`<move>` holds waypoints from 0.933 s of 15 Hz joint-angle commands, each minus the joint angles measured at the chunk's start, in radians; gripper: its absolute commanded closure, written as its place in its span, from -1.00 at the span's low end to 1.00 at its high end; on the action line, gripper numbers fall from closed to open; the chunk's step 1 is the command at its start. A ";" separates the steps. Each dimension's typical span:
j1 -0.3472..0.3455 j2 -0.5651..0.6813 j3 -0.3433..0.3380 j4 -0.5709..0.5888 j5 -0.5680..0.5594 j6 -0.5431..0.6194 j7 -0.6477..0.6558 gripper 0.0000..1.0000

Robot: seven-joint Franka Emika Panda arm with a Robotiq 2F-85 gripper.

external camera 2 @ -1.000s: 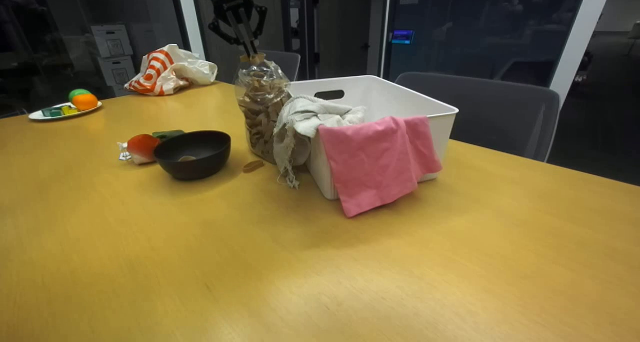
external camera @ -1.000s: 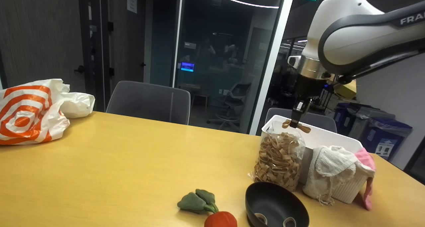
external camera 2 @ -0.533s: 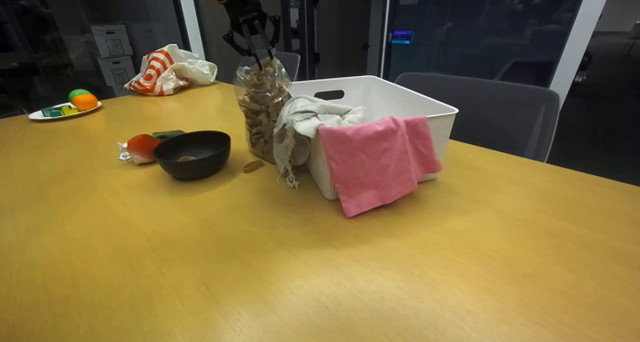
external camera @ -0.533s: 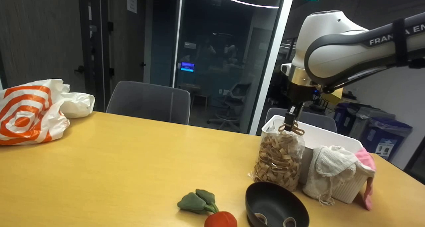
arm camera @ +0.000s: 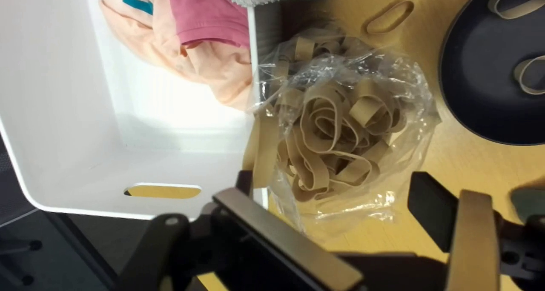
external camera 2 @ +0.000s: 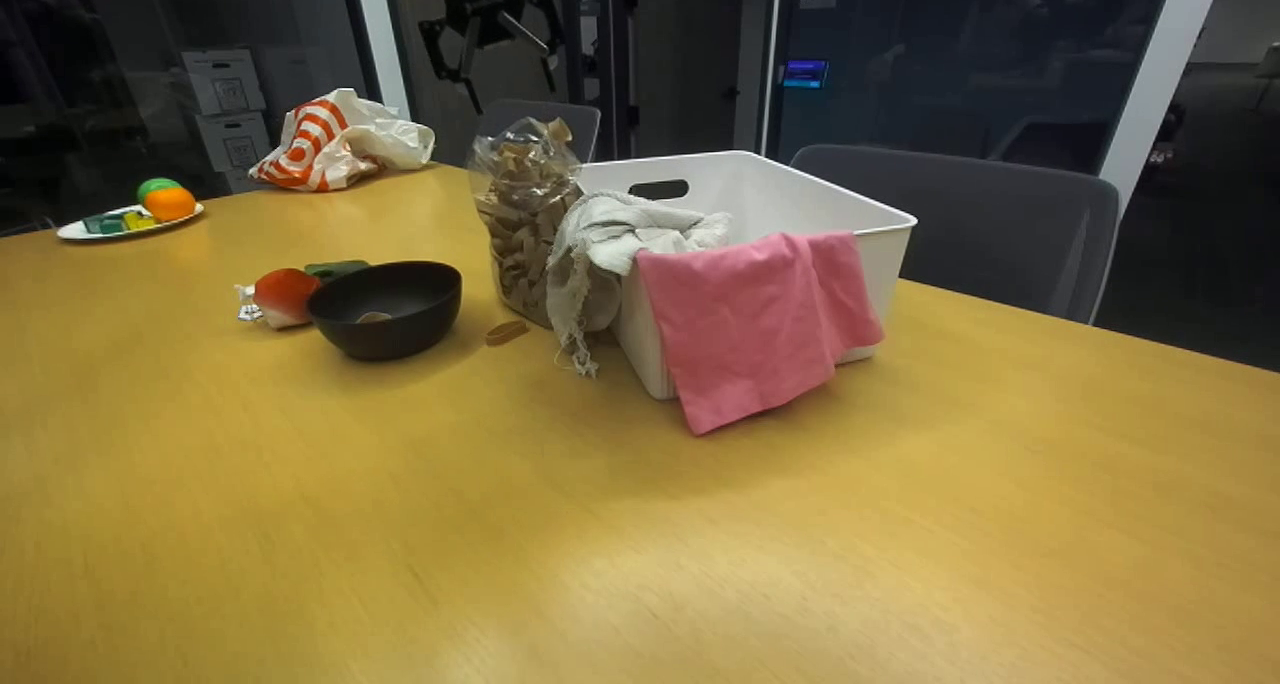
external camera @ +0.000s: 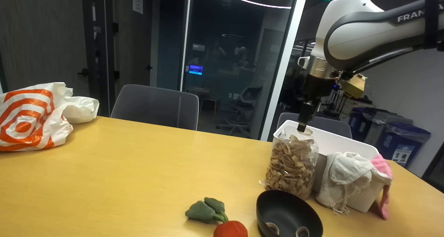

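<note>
My gripper (external camera 2: pixel 512 92) stands wide open above a clear plastic bag (external camera: pixel 277 154) full of tan rubber bands (arm camera: pixel 323 121). Nothing is gripped between its fingers (arm camera: pixel 432 210). In the wrist view the bag's mouth lies ahead of the two fingertips. A single tan band (arm camera: pixel 266 148) leans at the bag's rim, over the white bin's edge and close to one fingertip; whether they touch I cannot tell. Beside the bag, a black bowl (external camera: pixel 282 209) has two bands (arm camera: pixel 528 76) in it. Another loose band (external camera 2: pixel 506 332) rests on the table between bowl and bag.
A white bin (external camera 2: pixel 820 199) stands against the bag, with a grey-white cloth (external camera 2: pixel 640 229) and a pink cloth (external camera 2: pixel 760 314) over its rim. A red vegetable-like toy (external camera: pixel 230 229) with green leaves lies by the bowl. Farther off are a plate (external camera 2: pixel 75 232) and a Target bag (external camera: pixel 34 119).
My gripper was holding a rubber band over the bag and lowered it to the bag's mouth. Its jaws have since spread wide, the band stays at the rim, and the arm has risen.
</note>
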 commanded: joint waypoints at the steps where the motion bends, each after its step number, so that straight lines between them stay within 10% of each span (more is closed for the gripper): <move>1: -0.010 -0.036 -0.002 0.018 0.076 -0.089 -0.050 -1.00; 7: -0.015 -0.050 0.000 -0.021 0.251 -0.327 -0.123 -1.00; 14: 0.006 0.002 0.033 -0.211 0.419 -0.199 -0.104 -1.00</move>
